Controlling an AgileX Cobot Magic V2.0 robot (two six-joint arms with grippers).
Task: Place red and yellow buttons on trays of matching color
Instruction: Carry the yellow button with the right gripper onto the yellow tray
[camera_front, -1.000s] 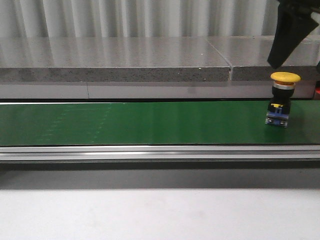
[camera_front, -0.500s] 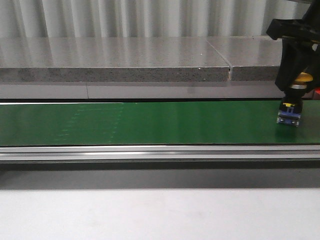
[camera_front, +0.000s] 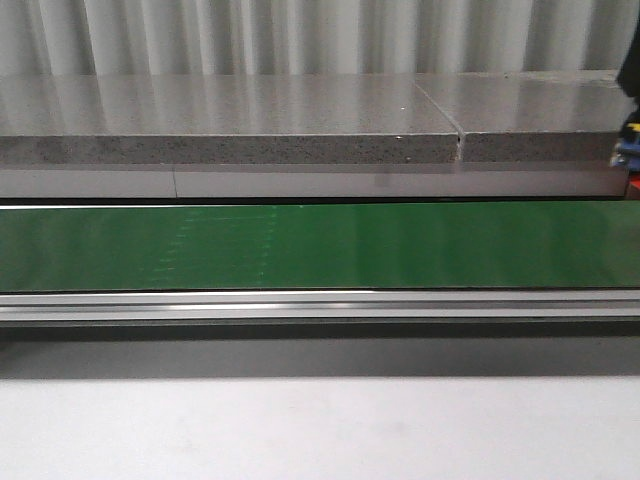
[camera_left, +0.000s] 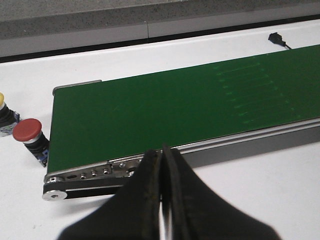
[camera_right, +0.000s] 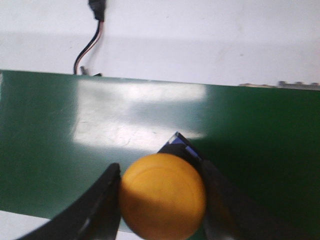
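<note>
Right pincer (camera_right: 161, 200) clamped on one yellow mushroom-head push button (camera_right: 162, 196), dark fingers (camera_right: 102, 205) pressed against either side of the yellow cap, blue-and-black base poking out beyond it. Held above the green conveyor belt (camera_right: 60, 150), clear of its surface; in the front view only a sliver of it visible at the far right edge, lifted over the belt. Beyond the pincer, a black cable (camera_right: 89, 42) trailing across the white tabletop (camera_right: 210, 35).

Left pincer (camera_left: 161, 192) narrow, fingers pressed together with nothing between them, hovering just before the belt's metal end frame (camera_left: 90, 175). Off to its side on the tabletop, one red mushroom-head push button (camera_left: 29, 134) lying beside the belt end; just past it, the partly cropped edge of a second yellow button (camera_left: 3, 111), two yellow in all
</note>
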